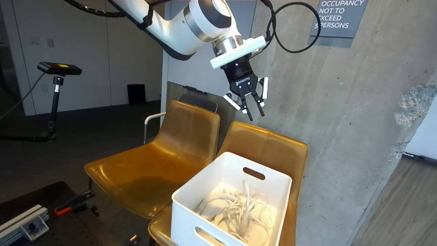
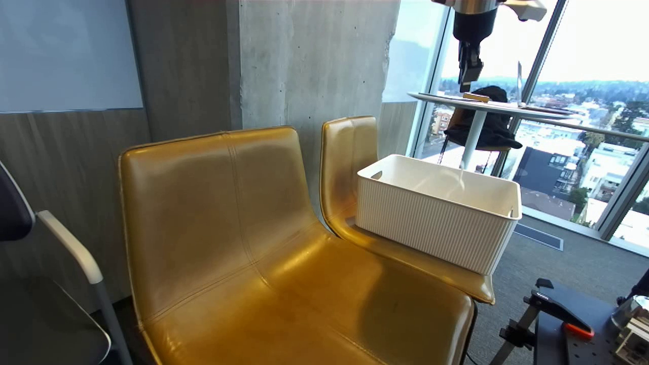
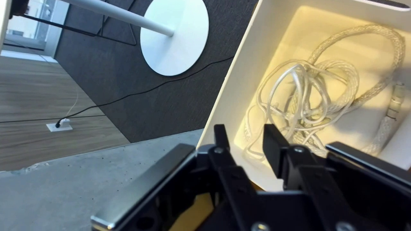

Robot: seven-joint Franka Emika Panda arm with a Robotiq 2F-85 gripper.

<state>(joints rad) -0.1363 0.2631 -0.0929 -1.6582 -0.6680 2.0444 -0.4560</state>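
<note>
My black gripper (image 1: 256,116) hangs above a white ribbed bin (image 1: 184,218), pointing down and slightly tilted. In the wrist view the gripper (image 3: 245,130) has a gap between its fingertips, and nothing is held there. The bin's inner corner shows through that gap. A tangle of thin white cables (image 3: 298,81) lies on the bin floor, along with a thicker braided cord (image 3: 380,29) whose end piece (image 3: 396,99) is pale and clear-looking. In an exterior view the gripper (image 2: 465,87) appears well above the rim, apart from the bin (image 2: 431,218); the bin wall mostly hides its contents.
The bin sits on a tan leather chair (image 1: 269,136) against a concrete wall (image 1: 358,89). A second tan chair (image 1: 164,164) stands beside it. A camera on a stand (image 1: 59,68), a round table (image 2: 507,107) and a clamp (image 2: 557,309) are also around.
</note>
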